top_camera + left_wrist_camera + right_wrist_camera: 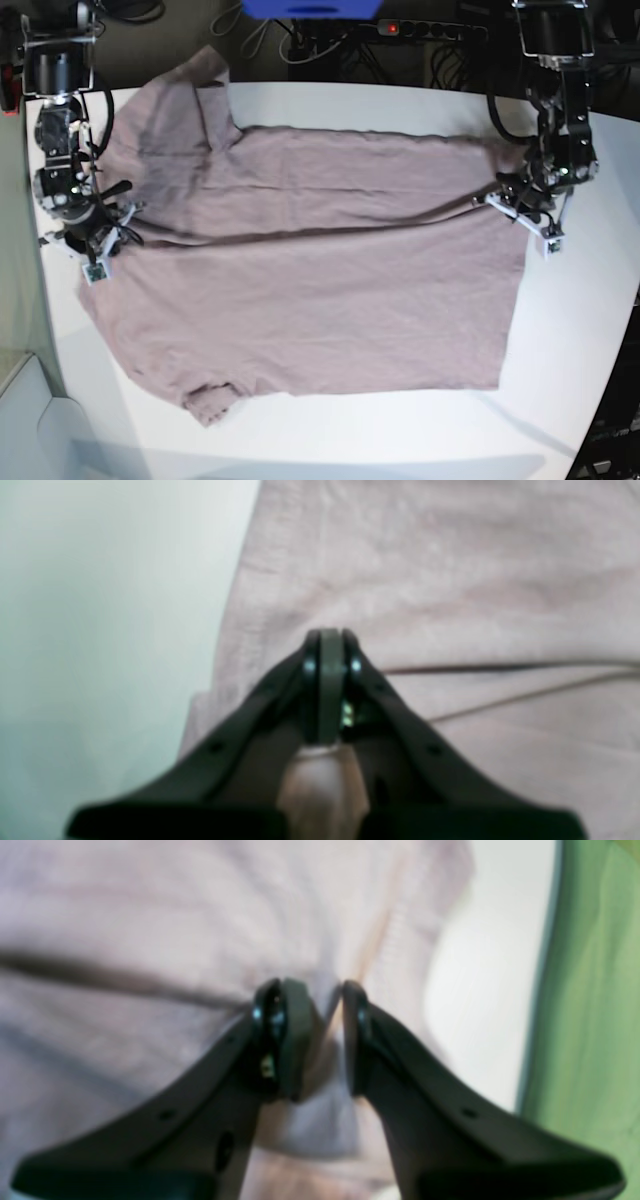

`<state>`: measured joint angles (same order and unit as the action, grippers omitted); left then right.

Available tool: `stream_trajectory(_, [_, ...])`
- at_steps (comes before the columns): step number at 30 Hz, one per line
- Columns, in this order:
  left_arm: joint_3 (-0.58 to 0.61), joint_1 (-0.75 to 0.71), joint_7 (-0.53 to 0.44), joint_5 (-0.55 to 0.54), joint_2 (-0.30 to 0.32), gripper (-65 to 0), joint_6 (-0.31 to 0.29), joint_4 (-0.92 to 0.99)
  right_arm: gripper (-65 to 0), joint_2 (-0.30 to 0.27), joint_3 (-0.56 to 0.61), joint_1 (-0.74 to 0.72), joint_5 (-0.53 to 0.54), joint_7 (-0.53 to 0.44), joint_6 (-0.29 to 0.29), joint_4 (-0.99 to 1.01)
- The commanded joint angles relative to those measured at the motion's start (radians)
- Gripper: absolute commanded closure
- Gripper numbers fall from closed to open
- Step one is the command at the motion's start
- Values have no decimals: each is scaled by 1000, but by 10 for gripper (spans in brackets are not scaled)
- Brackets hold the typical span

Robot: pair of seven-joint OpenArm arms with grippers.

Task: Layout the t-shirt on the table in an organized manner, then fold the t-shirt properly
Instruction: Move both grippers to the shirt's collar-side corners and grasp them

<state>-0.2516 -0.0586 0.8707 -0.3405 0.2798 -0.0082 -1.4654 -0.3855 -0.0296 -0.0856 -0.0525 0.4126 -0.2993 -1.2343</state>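
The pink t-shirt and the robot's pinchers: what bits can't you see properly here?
- Dusty mauve-pink cotton t-shirt: its upper sleeve runs off the white table into dark clutter, base view.
- Left gripper: the pinched fabric is hidden between the shut pads; wrist view blurred.
- Right gripper: blur hides whether the fabric is clamped.

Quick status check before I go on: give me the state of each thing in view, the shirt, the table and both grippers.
t-shirt: spread across the table, a long crease running across its middle, one sleeve at the near edge bunched.
table: white top, mostly covered by the shirt.
left gripper: shut, pinching fabric at the shirt's edge.
right gripper: partly closed, shirt fabric between its pads.
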Motion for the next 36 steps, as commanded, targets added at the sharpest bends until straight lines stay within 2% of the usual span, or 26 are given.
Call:
stream_trajectory(1, [-4,21,-18,1,14,-4,4,-39,-131,-10,-3,-4,6,-16,-5,-63])
stream_trajectory(4, [-12,26,18,1,16,-4,6,-71,-132,9,-3,45,6,24,-5,-200])
stream_trajectory(7, [-76,21,69,1,8,-4,4,-139,-132,15,-3,82,6,76,-5,-315])
stream_trajectory(12, [-153,-59,180,1,8,-4,3,-266,-132,16,-3,177,6,199,-5,-497])
stream_trajectory(16, [-160,-152,147,1,12,-4,3,-266,-132,36,-3,277,9,276,-5,-577])
stream_trajectory(20, [-157,-221,63,1,9,-4,3,-206,-132,64,-3,360,6,277,-5,-594])
stream_trajectory(24, [-157,-248,41,-6,14,-7,3,-153,-140,70,-3,404,6,276,-5,-594])
stream_trajectory(29, [-159,-269,45,-7,16,-11,1,-160,-269,70,-5,442,6,276,-5,-595])
stream_trajectory(33, [-159,-292,46,-7,16,-73,1,-196,-323,78,-19,462,6,274,-5,-595])
stream_trajectory(36, [-160,-318,46,-7,14,-196,1,-251,-332,95,-46,465,7,274,-5,-597])
